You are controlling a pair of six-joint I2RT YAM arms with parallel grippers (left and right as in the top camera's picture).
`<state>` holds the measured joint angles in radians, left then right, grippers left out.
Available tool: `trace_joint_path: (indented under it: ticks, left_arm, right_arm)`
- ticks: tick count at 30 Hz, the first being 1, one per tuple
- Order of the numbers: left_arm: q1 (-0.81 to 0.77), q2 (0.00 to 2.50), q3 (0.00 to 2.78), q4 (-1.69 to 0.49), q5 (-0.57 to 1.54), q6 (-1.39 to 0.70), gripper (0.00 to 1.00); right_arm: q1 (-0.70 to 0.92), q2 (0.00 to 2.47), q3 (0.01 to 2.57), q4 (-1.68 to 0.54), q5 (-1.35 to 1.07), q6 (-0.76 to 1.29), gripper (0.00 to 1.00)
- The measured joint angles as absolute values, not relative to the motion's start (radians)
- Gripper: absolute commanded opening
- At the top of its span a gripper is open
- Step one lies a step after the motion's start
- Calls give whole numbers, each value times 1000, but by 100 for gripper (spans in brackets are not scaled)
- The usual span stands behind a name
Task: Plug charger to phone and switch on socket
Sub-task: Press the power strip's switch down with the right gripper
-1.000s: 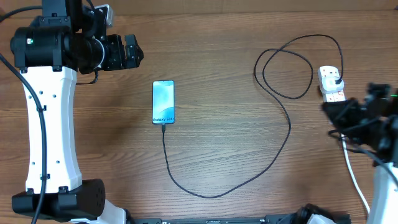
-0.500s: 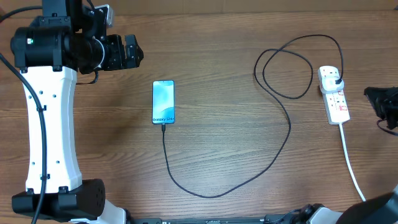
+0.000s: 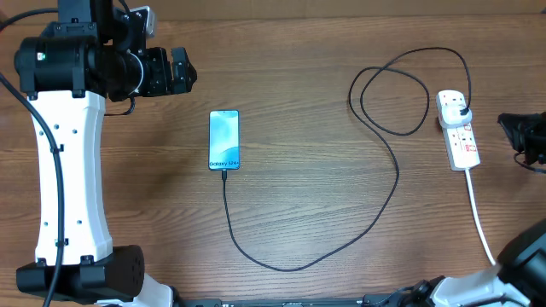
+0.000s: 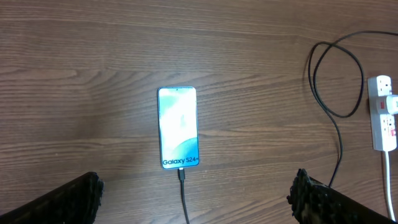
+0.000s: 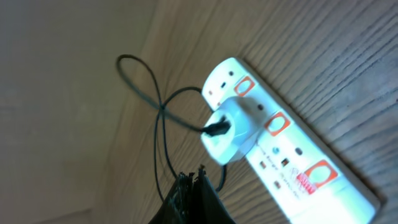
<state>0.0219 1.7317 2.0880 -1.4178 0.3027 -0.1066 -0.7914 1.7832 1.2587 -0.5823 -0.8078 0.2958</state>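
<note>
The phone (image 3: 223, 140) lies face up mid-table with its teal screen lit; it also shows in the left wrist view (image 4: 179, 127). The black charger cable (image 3: 396, 175) is plugged into the phone's lower end (image 4: 181, 176), loops across the table and ends at a plug (image 3: 461, 108) seated in the white socket (image 3: 459, 135). My right gripper (image 3: 508, 130) is shut and empty, just right of the socket and apart from it. In the right wrist view its fingers (image 5: 195, 185) are closed below the socket (image 5: 292, 163). My left gripper (image 3: 177, 72) is open, high and to the upper left of the phone.
The socket's white cord (image 3: 479, 223) runs to the front right edge. The left arm's white column (image 3: 68, 170) stands at the left. The charger's loop (image 3: 388, 94) lies left of the socket.
My right gripper has pulled away to the right from over the socket's lower end, leaving the socket fully uncovered. The left arm, phone and cable have not moved.
</note>
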Motion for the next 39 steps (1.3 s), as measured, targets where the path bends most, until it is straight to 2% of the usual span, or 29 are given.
trace_joint_path:
  ticks: [20,39]
  left_arm:
    - [22,1732,2088,-1417,303,-107,100]
    - [22,1732,2088,-1418,303,-107,100]
  right_arm:
    - [-791,2065,1259,-411,-885,373,4]
    - [-729,2095,1259,-328,-829,455,4]
